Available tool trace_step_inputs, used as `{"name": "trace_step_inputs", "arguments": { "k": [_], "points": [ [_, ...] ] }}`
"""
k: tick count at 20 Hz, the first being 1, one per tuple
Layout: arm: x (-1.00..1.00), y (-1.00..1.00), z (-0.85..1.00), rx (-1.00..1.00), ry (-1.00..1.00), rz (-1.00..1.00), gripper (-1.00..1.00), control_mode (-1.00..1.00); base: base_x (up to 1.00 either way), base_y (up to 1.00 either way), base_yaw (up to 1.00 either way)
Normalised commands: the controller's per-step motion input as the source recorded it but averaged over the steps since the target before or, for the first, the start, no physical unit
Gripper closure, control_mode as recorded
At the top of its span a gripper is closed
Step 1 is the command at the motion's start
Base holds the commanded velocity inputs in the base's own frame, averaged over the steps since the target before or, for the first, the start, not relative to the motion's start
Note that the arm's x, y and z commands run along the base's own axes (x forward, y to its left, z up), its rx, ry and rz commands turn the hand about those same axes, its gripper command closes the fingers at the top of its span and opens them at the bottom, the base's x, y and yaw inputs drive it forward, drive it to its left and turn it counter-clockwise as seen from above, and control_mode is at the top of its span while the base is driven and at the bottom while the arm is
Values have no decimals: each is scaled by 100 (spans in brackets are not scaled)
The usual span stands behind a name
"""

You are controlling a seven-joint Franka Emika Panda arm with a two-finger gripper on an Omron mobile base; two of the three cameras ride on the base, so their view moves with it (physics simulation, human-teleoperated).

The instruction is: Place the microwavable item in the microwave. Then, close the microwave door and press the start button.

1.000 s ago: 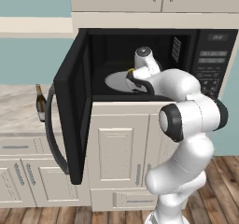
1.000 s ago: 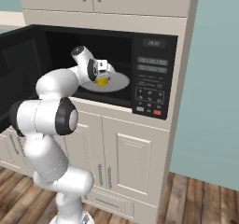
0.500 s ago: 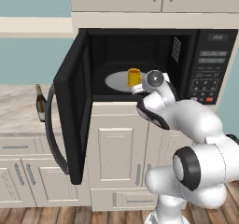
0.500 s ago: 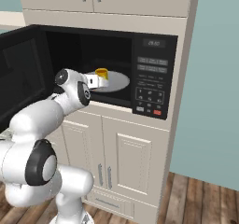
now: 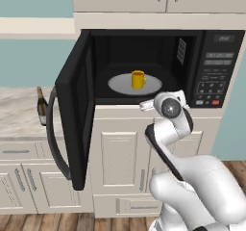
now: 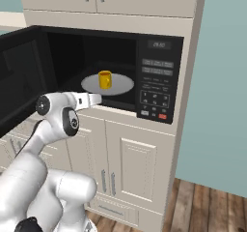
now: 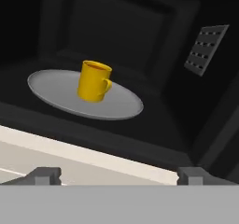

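Observation:
The yellow-orange mug (image 5: pixel 138 79) (image 6: pixel 104 79) (image 7: pixel 94 81) stands upright on the round grey turntable (image 5: pixel 120 84) (image 6: pixel 120 86) (image 7: pixel 51 92) inside the black microwave (image 5: pixel 216 66) (image 6: pixel 157 81). Its handle points to the right in the hand view. My gripper (image 5: pixel 148 106) (image 6: pixel 95 99) (image 7: pixel 119 174) hovers just outside the cavity's front sill, level with it and aimed inward. It is open, with nothing between its fingertips (image 7: pixel 44 175), and it is clear of the mug. The microwave door (image 5: pixel 77 119) (image 6: pixel 19 81) is swung wide open to the left, with its grey bar handle (image 5: pixel 53 138) facing outward.
A dark wine bottle (image 5: pixel 42 107) stands on the marble counter (image 5: pixel 19 114) left of the open door. The keypad, with a red button (image 5: pixel 215 102) (image 6: pixel 162 116) at its bottom, sits right of the cavity. Cream cabinets (image 5: pixel 120 158) lie below and above.
My hand has pulled back out of the microwave cavity to in front of the sill. The mug stays alone on the turntable. The jaws have widened slightly.

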Motion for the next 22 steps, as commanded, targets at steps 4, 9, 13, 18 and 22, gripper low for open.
{"name": "trace_step_inputs", "arguments": {
  "k": [4,9,13,18,22],
  "points": [
    [-95,28,68,-12,0,0,-100,-100,0,0,0],
    [-100,24,38,-15,0,0,-100,-100,0,0,0],
    [-100,29,22,-19,3,0,-100,-100,0,0,0],
    [-100,32,20,-20,3,0,-100,-100,0,0,0],
    [-100,33,-6,-18,-1,0,-100,-100,0,0,0]
  ]
}}
